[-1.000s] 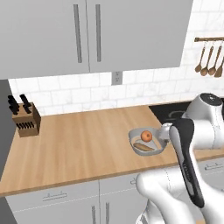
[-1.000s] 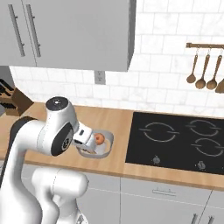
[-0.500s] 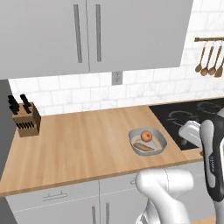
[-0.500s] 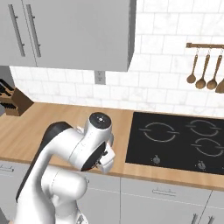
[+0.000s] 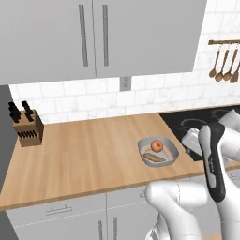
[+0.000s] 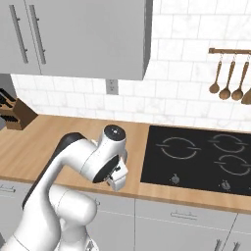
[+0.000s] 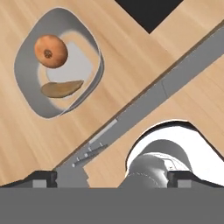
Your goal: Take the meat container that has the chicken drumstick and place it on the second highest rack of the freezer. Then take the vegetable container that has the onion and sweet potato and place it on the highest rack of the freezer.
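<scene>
While the arm hangs off the right end of the counter (image 5: pixel 79 150) in the left base view, the container (image 5: pixel 158 151) sits near the front edge, just left of the hob (image 5: pixel 197 123). It is a shallow grey bowl with rounded corners and thin walls, holding a round orange onion (image 5: pixel 158 146) and a long tan sweet potato (image 5: pixel 153 157). A wooden knife block (image 5: pixel 28 130) stands far left.

In the right base view the white arm covers the bowl; the glossy black hob (image 6: pixel 201 157) lies to the right and wooden spoons (image 6: pixel 228 73) hang on the far wall.

In the hand view the gripper (image 7: pixel 112 178) is released, its jaws spread wide with nothing between them, looking down past the counter's edge. The container (image 7: pixel 26 74) lies up and to the left, well apart from the fingers. Its rim looks thin and smooth, so I would bring the hand back over the bowl, straddle one wall squarely and close firmly, keeping it level so the round onion (image 7: pixel 51 51) doesn't roll out.
</scene>
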Robot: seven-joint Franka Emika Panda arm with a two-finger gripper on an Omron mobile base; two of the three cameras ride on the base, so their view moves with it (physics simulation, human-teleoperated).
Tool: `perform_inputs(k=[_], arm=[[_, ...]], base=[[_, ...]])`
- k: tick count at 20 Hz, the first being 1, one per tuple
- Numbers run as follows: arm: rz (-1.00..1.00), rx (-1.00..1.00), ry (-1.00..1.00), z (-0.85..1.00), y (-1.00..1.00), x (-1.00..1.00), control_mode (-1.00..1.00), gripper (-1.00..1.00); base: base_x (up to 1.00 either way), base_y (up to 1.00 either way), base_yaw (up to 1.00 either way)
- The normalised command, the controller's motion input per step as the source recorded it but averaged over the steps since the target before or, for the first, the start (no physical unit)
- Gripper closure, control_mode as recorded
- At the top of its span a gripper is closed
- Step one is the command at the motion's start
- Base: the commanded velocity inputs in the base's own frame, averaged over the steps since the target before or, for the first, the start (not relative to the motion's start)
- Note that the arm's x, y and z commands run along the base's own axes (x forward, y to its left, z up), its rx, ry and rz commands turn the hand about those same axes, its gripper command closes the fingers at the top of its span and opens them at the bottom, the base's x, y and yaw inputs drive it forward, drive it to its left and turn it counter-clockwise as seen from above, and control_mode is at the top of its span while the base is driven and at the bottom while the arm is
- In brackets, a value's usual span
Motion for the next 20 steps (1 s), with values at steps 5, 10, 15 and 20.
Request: perform_inputs(k=[5, 10, 15, 20], arm=[[-0.05, 0.00, 0.10, -0.35, 0.00, 0.56, -1.00, -1.00], [-0.03, 0.03, 0.09, -0.34, -0.05, 0.54, -1.00, -1.00], [-0.02, 0.05, 0.08, -0.41, -0.12, 0.45, -1.00, -1.00], [-0.01, 0.04, 0.07, -0.47, -0.12, 0.39, -1.00, -1.00]], base=[[0.00, 0.00, 0.00], [0.00, 0.00, 0.00], [0.00, 0.00, 0.00], [0.00, 0.00, 0.00]])
